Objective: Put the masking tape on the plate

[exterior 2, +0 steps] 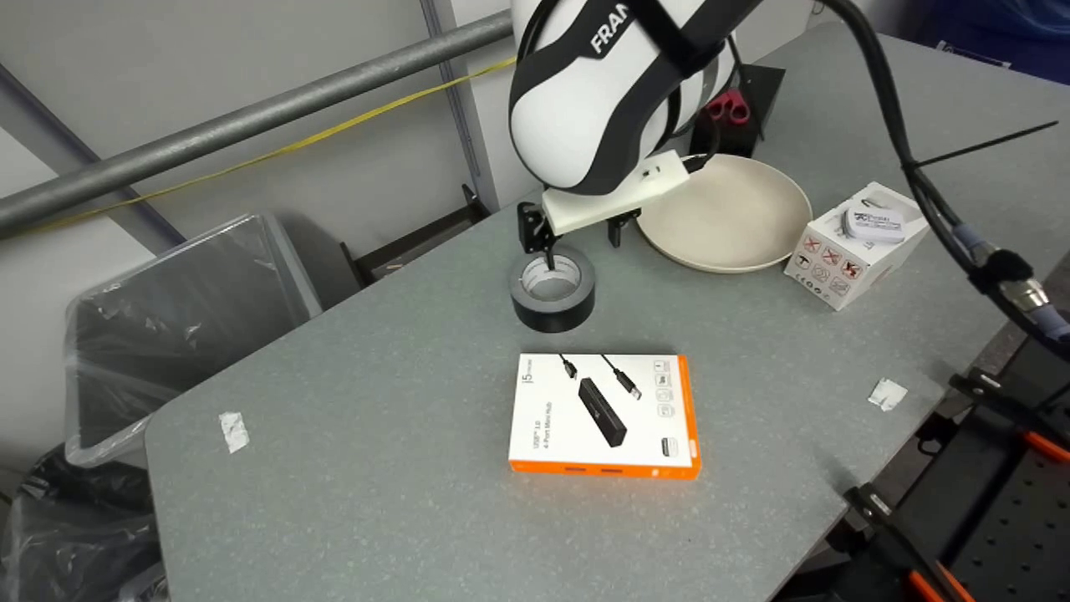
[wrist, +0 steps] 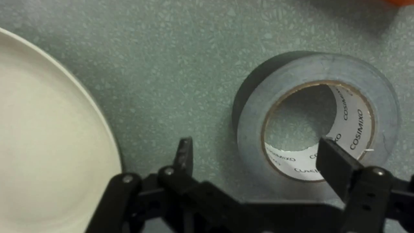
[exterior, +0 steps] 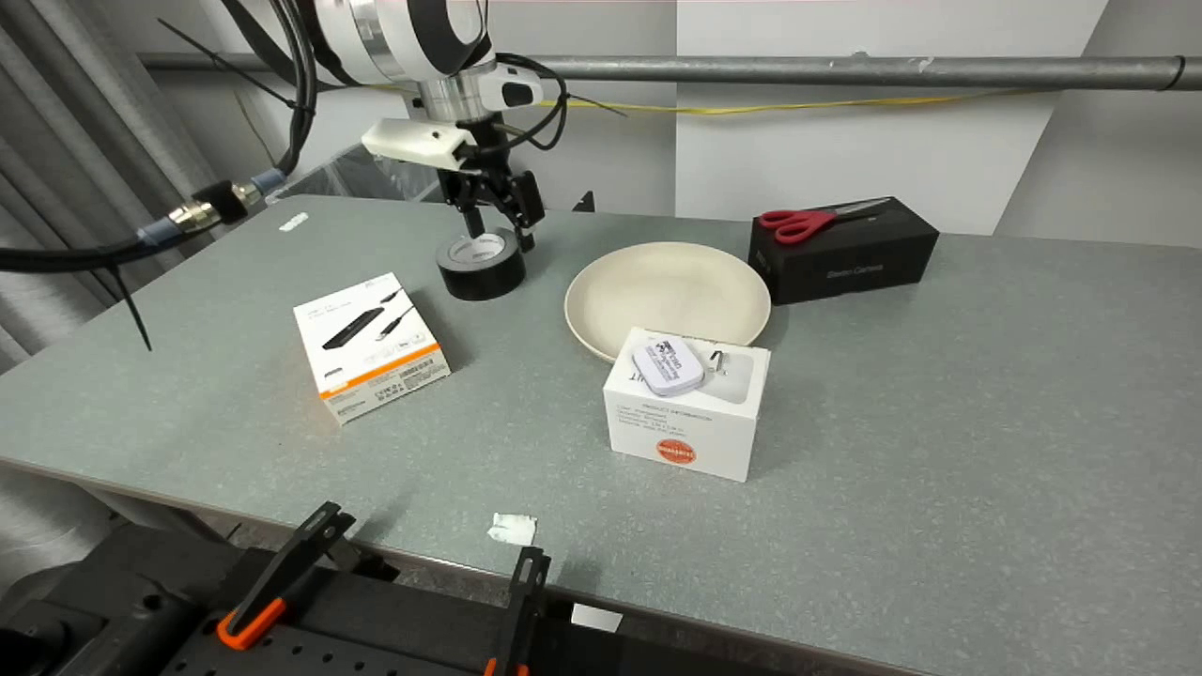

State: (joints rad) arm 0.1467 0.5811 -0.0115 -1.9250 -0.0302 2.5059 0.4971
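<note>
Holding nothing, the gripper (wrist: 255,140) stands at the tape (exterior: 482,283) with its two fingers (wrist: 337,165) spread well apart. The tape lies flat on the table (exterior: 939,451), its hole facing upward, and this seems to me the reason for the pose: such a ring offers a wall that can be pinched, with one finger inside and one outside. In the wrist view, one finger shows over the hole, in front of the printed core (wrist: 357,119), while its partner shows over the gap between the tape and the plate (exterior: 669,293). So the wall on the plate's side falls between them. Whether the inner tip is below the upper edge of the tape, or touches the core, I cannot tell. The plate is near the tape but apart from it; this leaves a place for the outer finger, and the carrying should be short. On the white box (exterior: 681,427), just beside the plate, rests a small case (exterior: 669,364), and scissors (exterior: 798,223) lie on the black box (exterior: 850,263) at another part of the rim; probably they are mere neighbours, yet they ask for care. Pinching the wall seems to be the next step.
</note>
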